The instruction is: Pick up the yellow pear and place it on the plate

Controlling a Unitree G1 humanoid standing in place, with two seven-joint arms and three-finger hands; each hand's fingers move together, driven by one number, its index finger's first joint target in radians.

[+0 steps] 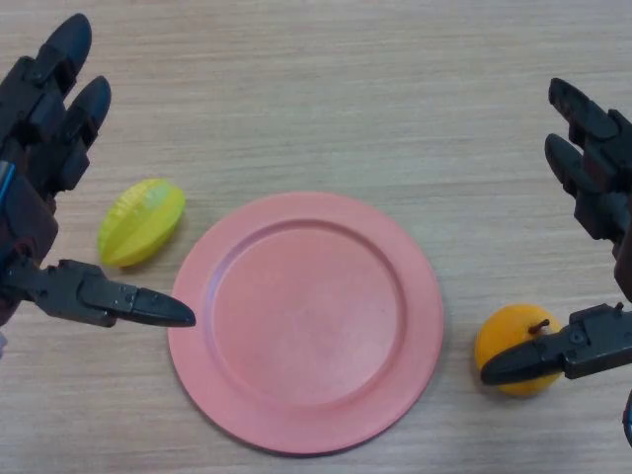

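Observation:
A pink plate [197, 326] lies on the wooden table in the middle of the head view, with nothing on it. The yellow pear [512, 338], orange-yellow with a short dark stem, lies to the plate's right. My right hand [592, 197] hovers open over that spot, its thumb [538, 360] crossing in front of the pear and its fingers straight above it. At the left my left hand [44, 109] is open, with its thumb [128, 301] pointing toward the plate's rim.
A yellow-green ridged star fruit [141, 221] lies left of the plate, between my left hand's fingers and thumb, untouched. Bare wooden tabletop stretches across the back.

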